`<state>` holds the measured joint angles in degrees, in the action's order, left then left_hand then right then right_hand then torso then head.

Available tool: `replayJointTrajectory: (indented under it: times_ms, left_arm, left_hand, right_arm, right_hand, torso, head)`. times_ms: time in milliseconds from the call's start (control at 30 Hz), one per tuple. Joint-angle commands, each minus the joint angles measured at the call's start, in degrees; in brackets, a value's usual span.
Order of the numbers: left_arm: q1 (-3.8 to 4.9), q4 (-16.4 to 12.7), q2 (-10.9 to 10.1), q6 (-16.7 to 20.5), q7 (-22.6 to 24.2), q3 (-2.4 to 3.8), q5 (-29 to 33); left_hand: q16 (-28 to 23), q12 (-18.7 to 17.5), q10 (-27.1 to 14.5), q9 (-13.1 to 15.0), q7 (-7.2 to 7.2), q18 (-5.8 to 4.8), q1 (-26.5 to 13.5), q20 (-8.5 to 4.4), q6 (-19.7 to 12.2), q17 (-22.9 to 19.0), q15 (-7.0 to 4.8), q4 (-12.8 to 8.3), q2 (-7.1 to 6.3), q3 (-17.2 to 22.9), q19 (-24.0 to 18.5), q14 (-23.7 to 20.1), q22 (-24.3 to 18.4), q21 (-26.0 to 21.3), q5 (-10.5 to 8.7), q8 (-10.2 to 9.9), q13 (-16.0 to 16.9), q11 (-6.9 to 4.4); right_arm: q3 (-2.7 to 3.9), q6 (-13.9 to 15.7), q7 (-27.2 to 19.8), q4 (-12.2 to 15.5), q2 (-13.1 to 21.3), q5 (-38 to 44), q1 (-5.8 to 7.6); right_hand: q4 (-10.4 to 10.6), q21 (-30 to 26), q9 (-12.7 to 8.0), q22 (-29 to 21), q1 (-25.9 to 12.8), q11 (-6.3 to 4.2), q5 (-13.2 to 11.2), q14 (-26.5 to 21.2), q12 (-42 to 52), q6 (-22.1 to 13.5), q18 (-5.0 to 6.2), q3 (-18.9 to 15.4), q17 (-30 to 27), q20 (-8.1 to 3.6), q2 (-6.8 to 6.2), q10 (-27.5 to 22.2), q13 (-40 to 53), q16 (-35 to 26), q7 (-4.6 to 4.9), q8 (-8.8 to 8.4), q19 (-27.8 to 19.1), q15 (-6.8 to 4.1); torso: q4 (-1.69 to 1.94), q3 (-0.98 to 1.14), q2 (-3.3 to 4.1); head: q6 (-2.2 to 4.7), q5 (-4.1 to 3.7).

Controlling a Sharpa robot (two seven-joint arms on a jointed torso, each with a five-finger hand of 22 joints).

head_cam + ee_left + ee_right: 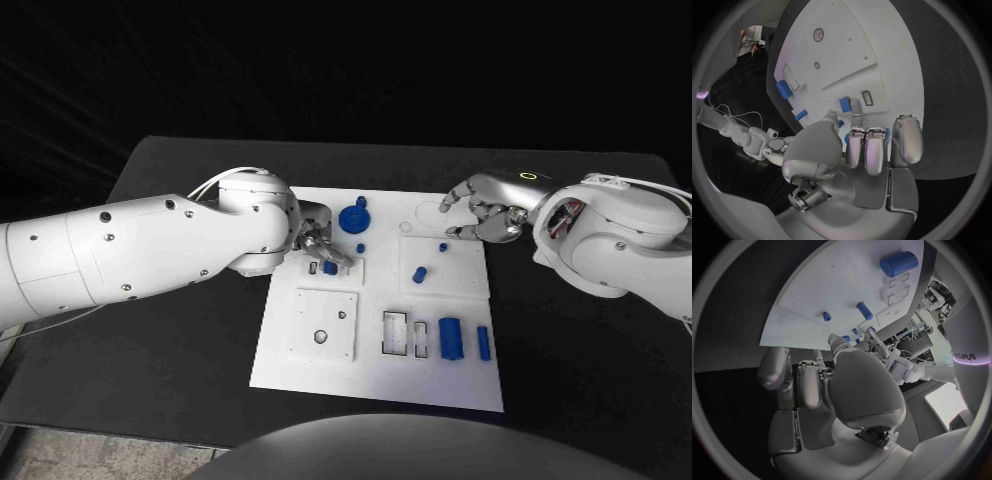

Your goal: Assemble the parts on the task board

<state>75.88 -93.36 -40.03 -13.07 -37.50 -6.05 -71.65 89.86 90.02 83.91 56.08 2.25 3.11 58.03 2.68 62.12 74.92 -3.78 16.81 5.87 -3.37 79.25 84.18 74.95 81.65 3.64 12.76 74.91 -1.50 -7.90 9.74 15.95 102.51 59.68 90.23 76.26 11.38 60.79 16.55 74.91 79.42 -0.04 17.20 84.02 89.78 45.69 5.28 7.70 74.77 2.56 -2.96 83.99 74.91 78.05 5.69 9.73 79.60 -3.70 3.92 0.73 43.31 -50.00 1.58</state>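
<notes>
While the left hand (320,245) works at the far left part of the white task board (325,385), one finger rests against a small blue block (330,267) that sits at a rectangular slot beside a second, empty slot (312,268). From the left wrist view the block (844,104) appears touched by one finger (856,107), though whether it is fully seated cannot be told. The right hand (483,215) hovers over the far right corner of the board with its fingers curled in; nothing is visible in its grasp.

Judged step: pressing the block into its slot. To do it well, the block should stay square to the slot, be pushed straight down, and be released only once flush; a tilted entry would likely jam.

Count of blue parts on the board in the head view, placed relative to the left hand:
- 1 gear-like disc (355,219), just beside the hand toward the board's far edge.
- 1 block at the hand.
- 4 small pegs: 1 near the disc (361,247), 1 just beside the left hand, 1 toward the right hand (443,246), 1 longer one between them (418,274), nearer the robot.
- 1 large cylinder (450,338) and 1 narrow bar (483,343), side by side, toward the near right corner.
- 1 raised square plate (325,325), white and so not counted, lies nearer the robot than the hand.
</notes>
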Motion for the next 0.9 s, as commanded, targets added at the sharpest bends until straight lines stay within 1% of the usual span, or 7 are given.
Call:
replayJointTrajectory:
  times_ms: [33,133,233,400,500,567,900]
  left_arm:
    - [0.0,0.0,0.2,0.6,0.2,0.0,0.5]
    - [-0.01,0.1,0.3,0.7,0.1,0.0,0.6]
    - [-0.01,0.2,0.3,0.9,0.1,0.0,0.6]
    - [-0.01,0.2,0.4,0.9,0.0,0.0,0.6]
    - [-0.01,0.3,0.5,0.9,0.0,0.0,0.6]
    - [-0.01,0.3,0.5,1.0,0.0,0.0,0.6]
    - [-0.01,0.2,0.4,0.9,-0.1,0.01,0.4]
  left_hand:
    - [0.1,0.0,6.1,0.1,0.26,0.2,-0.9,0.45,0.2,15.1,0.41,-0.1,-0.03,-0.5,0.0,5.8,5.4,-0.4,-0.3,-0.3,15.1,0.49]
    - [0.1,0.0,6.1,0.3,0.21,0.18,-1.4,0.45,0.5,15.1,0.41,-0.1,0.18,-0.9,0.1,5.8,5.5,-0.3,-0.43,-0.3,15.1,0.47]
    - [0.1,0.0,6.1,1.0,-0.03,0.11,-1.8,0.4,1.2,15.1,0.31,-0.1,0.59,-1.3,0.4,5.8,5.8,-0.1,-0.5,0.3,15.1,0.31]
    - [0.1,0.0,6.1,3.5,-0.78,-0.02,-2.0,0.0,2.7,15.1,-0.22,-0.2,1.17,-2.2,1.1,5.8,6.4,0.2,-0.49,2.4,15.1,-0.31]
    - [0.1,0.0,6.1,4.5,-0.99,-0.06,-2.0,-0.17,3.0,15.1,-0.39,-0.2,1.34,-2.5,1.3,5.8,6.6,0.3,-0.49,3.1,15.1,-0.52]
    - [0.1,0.0,6.1,4.8,-1.05,-0.07,-2.0,-0.22,3.1,15.1,-0.44,-0.2,1.4,-2.6,1.3,5.8,6.6,0.3,-0.47,3.2,15.1,-0.57]
    - [0.1,0.0,6.1,5.5,-1.17,-0.11,-1.5,-0.35,3.0,15.1,-0.57,-0.4,1.51,-2.7,1.5,5.8,6.8,0.4,-0.34,3.6,15.1,-0.7]
  right_arm:
    - [0.0,-1.1,0.5,-0.1,0.0,0.0,-0.04]
    - [0.0,-1.2,0.6,-0.1,-0.1,-0.1,-0.04]
    - [0.0,-1.3,0.6,-0.1,-0.1,-0.3,-0.05]
    - [0.0,-1.3,0.7,-0.2,-0.1,-0.4,-0.08]
    - [0.0,-1.4,0.7,-0.3,-0.2,-0.5,-0.1]
    - [0.0,-1.4,0.7,-0.3,-0.2,-0.6,-0.11]
    - [0.0,-1.3,0.7,-0.4,-0.2,-0.7,-0.17]
  right_hand:
    - [-0.2,-0.4,-0.1,5.5,0.4,0.22,0.3,2.2,-0.2,0.4,0.55,0.0,-0.1,0.19,0.23,5.6,14.7,-0.4,0.05,-0.18,-0.4,0.14]
    - [-0.1,-0.5,-0.1,5.5,0.3,0.24,0.4,2.2,-0.2,0.4,0.56,0.0,-0.1,0.21,0.36,5.6,14.8,-0.4,0.08,-0.17,-0.4,0.16]
    - [-0.1,-0.5,-0.2,5.5,0.2,0.25,0.6,2.2,-0.2,0.5,0.56,0.1,-0.1,0.22,0.45,5.6,14.7,-0.4,0.09,-0.18,-0.4,0.17]
    - [0.0,-0.6,-0.2,5.5,0.1,0.28,0.9,2.2,-0.1,0.5,0.56,0.2,-0.1,0.24,0.62,5.6,14.8,-0.4,0.12,-0.21,-0.4,0.18]
    - [0.0,-0.6,-0.3,5.5,0.0,0.28,1.1,2.2,-0.1,0.5,0.57,0.3,-0.1,0.25,0.7,5.6,14.8,-0.5,0.14,-0.23,-0.4,0.19]
    - [0.0,-0.7,-0.3,5.5,0.0,0.29,1.2,2.2,-0.2,0.5,0.57,0.3,-0.1,0.25,0.73,5.6,14.7,-0.5,0.14,-0.24,-0.4,0.2]
    - [0.0,-0.9,-0.4,5.4,0.0,0.29,1.6,2.2,-0.3,0.5,0.61,0.4,-0.2,0.26,0.79,5.5,14.7,-0.6,0.16,-0.27,-0.5,0.21]
  torso:
    - [0.01,0.0,-0.01]
    - [-0.02,0.01,-0.03]
    - [-0.04,0.02,-0.04]
    - [-0.02,0.04,-0.06]
    - [-0.03,0.04,-0.05]
    - [-0.04,0.01,-0.04]
    - [-0.01,-0.01,0.0]
  head:
    - [0.0,0.04]
    - [0.0,0.13]
    - [0.0,0.08]
    - [0.0,0.03]
    - [0.0,0.05]
    - [0.0,0.04]
    - [0.0,-0.14]
